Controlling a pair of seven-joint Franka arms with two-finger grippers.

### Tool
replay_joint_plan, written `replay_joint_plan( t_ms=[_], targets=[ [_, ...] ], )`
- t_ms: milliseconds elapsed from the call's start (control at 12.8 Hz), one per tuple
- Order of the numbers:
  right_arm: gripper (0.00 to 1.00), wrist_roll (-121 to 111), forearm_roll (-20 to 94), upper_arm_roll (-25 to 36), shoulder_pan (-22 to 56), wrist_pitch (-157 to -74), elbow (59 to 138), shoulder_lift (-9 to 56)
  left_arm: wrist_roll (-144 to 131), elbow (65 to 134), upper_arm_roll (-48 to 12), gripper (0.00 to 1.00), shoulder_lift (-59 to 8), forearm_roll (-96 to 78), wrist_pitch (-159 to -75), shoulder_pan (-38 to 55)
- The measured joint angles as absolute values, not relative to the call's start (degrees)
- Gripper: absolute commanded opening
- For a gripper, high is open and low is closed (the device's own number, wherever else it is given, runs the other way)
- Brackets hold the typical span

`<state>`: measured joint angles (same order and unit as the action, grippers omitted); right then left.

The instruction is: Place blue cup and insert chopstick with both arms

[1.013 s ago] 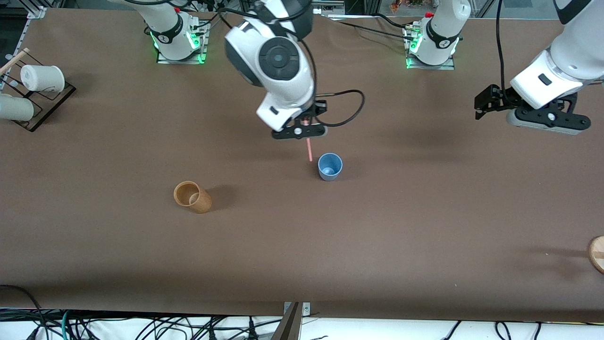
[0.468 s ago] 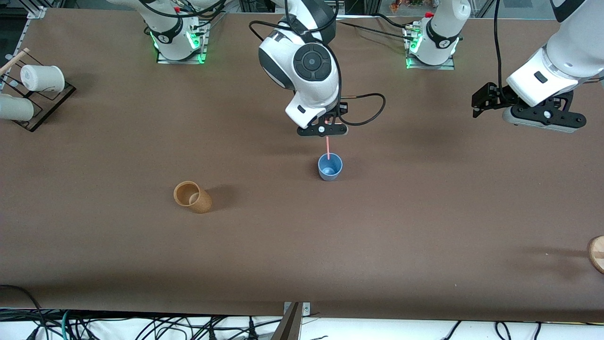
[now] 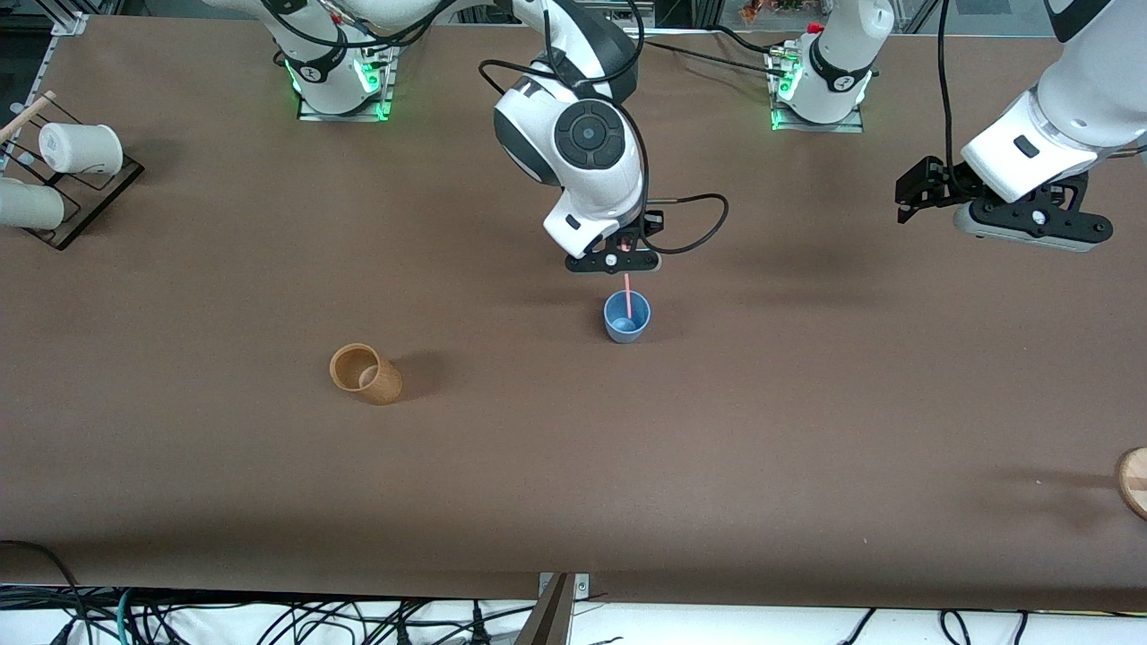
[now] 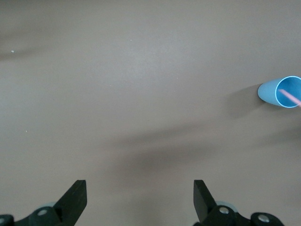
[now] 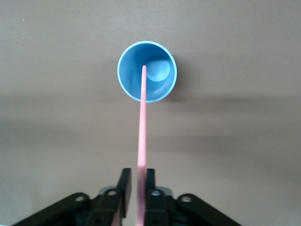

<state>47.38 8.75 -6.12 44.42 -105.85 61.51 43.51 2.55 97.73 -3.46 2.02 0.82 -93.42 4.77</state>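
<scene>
The right gripper is releasing the chopstick over the upright cup mid-table, its tip inside the rim. Dropped off-centre, the stick could lean and tip that light cup. The left gripper waits, jaws spread, over bare table.

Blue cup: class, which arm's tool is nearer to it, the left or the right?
Right. The right tool is just above the blue cup, releasing the chopstick into it; the left tool waits open toward the left arm's end.
</scene>
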Motion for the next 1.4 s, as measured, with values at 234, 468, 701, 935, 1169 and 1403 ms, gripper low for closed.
replay_joint_plan(
  t_ms=[234,468,701,935,1169,1403],
  targets=[
    [0.99,47.4,8.7,-5.3,44.1,-105.9,61.2,43.6,2.6,97.7,-3.5,1.0,2.0,0.8,-93.4,4.8],
    [1.0,46.1,8.5,-1.8,43.5,-104.1,59.8,42.8,2.6,97.7,-3.5,1.0,2.0,0.8,-93.4,4.8],
    [1.0,40.5,8.2,6.5,43.0,-99.0,59.2,39.5,2.6,97.7,-3.5,1.0,2.0,0.8,-93.4,4.8],
    [1.0,28.4,8.3,14.3,41.7,-93.2,59.1,36.6,2.6,97.7,-3.5,1.0,2.0,0.8,-93.4,4.8],
    [1.0,20.2,8.1,17.2,38.7,-88.8,61.5,31.5,2.6,97.7,-3.5,1.0,2.0,0.8,-93.4,4.8],
    [1.0,8.0,5.9,17.8,32.5,-87.6,70.7,20.9,2.6,97.7,-3.5,1.0,2.0,0.8,-93.4,4.8]
  ],
)
